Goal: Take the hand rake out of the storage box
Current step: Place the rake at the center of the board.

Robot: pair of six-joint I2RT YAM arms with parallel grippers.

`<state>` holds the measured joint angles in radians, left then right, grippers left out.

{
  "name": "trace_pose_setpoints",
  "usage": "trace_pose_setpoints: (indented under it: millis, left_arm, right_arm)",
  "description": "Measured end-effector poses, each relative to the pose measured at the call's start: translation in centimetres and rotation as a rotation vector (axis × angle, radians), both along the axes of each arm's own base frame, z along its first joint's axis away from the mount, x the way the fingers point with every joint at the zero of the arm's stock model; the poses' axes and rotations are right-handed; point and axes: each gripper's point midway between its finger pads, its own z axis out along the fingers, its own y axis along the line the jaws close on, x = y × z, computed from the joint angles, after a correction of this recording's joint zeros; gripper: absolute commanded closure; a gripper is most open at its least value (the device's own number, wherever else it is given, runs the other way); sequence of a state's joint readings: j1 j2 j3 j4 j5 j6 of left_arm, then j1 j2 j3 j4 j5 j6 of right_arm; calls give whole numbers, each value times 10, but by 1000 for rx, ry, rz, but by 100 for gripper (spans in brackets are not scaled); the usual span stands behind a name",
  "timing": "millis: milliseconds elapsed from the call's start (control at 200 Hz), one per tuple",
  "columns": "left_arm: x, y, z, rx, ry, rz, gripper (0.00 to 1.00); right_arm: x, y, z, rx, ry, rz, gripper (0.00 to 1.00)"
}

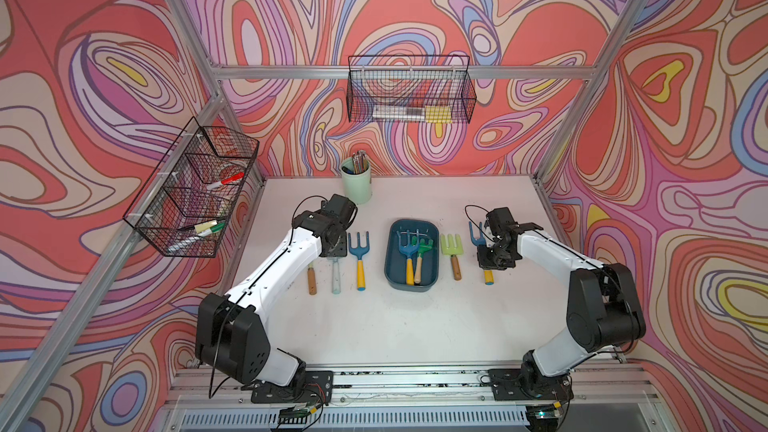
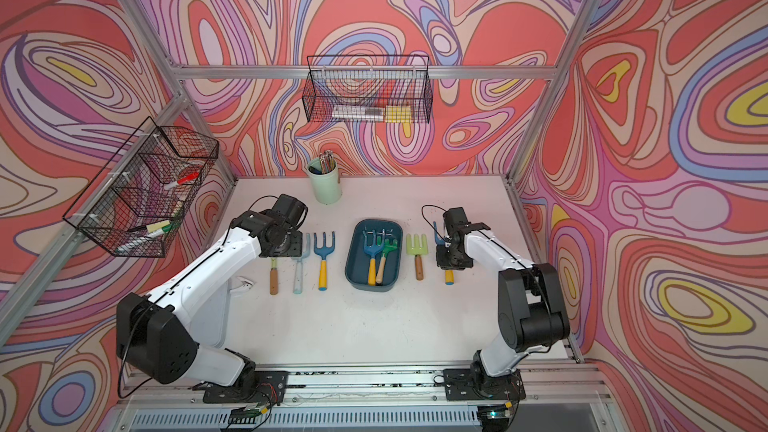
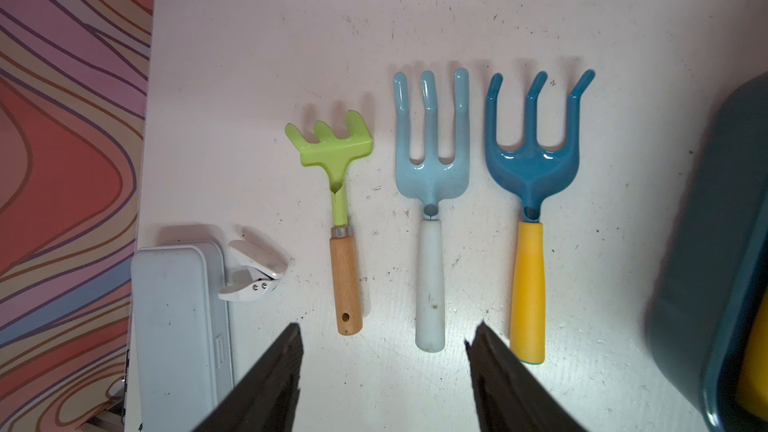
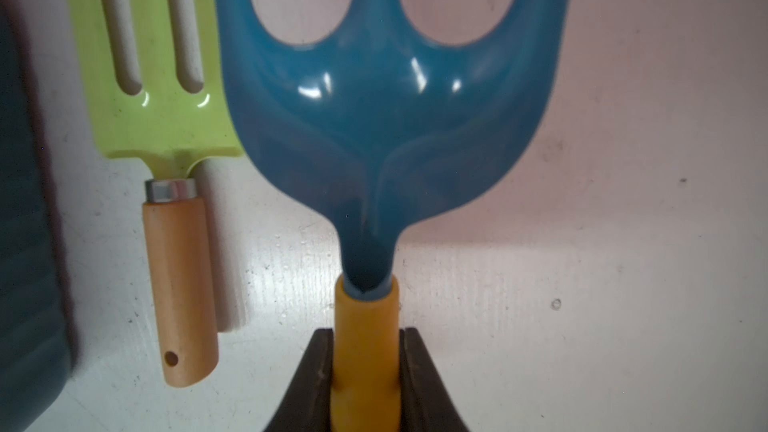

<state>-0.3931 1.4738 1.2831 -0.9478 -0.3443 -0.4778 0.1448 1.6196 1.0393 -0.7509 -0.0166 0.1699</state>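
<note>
Here, right fingers (image 4: 309, 384) pinch the blue hand rake (image 4: 382, 126).

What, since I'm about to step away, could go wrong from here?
The right gripper is shut on a blue fork whose head overlaps the lime fork in the right wrist view; moving sideways may knock it.
In the storage box, the green rake lies against a blue tool; lifting one may drag the other.

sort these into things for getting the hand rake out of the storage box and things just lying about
Job: storage box, green rake and blue tool inside it, right hand shut on a second blue tool.
Lying about: lime fork, cup, wire baskets.
</note>
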Motion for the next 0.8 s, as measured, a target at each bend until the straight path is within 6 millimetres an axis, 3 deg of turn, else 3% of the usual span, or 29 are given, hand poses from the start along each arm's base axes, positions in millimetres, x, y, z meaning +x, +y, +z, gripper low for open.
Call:
trace_pose_setpoints:
  millis: [320, 801]
  left_arm:
    - [1, 0, 2, 5, -2, -5, 33]
    - [1, 2, 3, 16, -8, -1, 33]
  right_arm:
    - [-3, 3, -24, 27, 75, -1, 99]
    - [9, 1, -27, 30, 91, 42, 99]
